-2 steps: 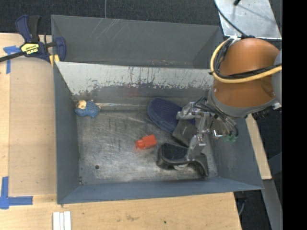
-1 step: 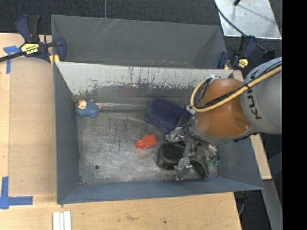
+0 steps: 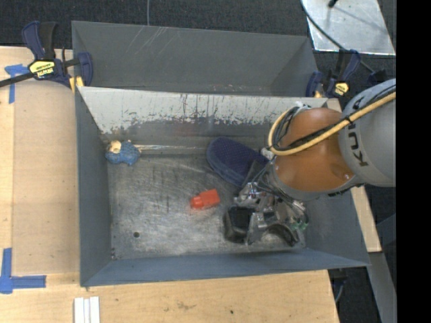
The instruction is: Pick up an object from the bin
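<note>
My gripper (image 3: pixel 260 211) is low in the bin's front right corner, beneath the arm's wrist. A black blocky thing (image 3: pixel 235 225) lies on the floor directly against its left side, touching or nearly touching it. A small red block (image 3: pixel 205 199) rests on the floor a little to the left of the gripper. Just behind the gripper lies a dark blue oval thing (image 3: pixel 229 159) with a dotted surface, partly under the wrist.
A small blue and cream toy (image 3: pixel 121 153) sits in the back left corner against the sloping wall. The arm's orange cover and cables hang over the right side of the bin. The bin's right and front walls stand close to the gripper.
</note>
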Controlling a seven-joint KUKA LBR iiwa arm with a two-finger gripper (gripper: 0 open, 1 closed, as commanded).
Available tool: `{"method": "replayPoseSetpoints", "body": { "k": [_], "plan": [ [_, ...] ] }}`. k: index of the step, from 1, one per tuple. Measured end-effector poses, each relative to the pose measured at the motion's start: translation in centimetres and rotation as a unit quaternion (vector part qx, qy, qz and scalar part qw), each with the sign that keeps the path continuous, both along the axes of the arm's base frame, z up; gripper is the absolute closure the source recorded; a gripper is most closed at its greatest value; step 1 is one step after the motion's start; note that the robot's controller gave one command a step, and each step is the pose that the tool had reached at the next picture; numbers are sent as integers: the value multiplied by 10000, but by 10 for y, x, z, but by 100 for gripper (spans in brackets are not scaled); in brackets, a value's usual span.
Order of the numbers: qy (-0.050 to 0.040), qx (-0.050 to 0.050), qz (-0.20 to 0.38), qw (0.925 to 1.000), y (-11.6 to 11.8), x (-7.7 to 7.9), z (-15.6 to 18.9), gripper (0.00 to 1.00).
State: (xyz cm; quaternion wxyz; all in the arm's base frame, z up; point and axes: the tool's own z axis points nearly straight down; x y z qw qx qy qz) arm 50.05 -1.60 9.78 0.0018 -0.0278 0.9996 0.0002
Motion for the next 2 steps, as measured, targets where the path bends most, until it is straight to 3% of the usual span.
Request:
{"method": "replayPoseSetpoints", "body": {
  "k": [1, 2],
  "plan": [
    [14, -6, -21, 10000, -10, -15, 38, 100],
    [2, -6, 1808, 9835, 11, -15, 148, 100]
  ]
}}
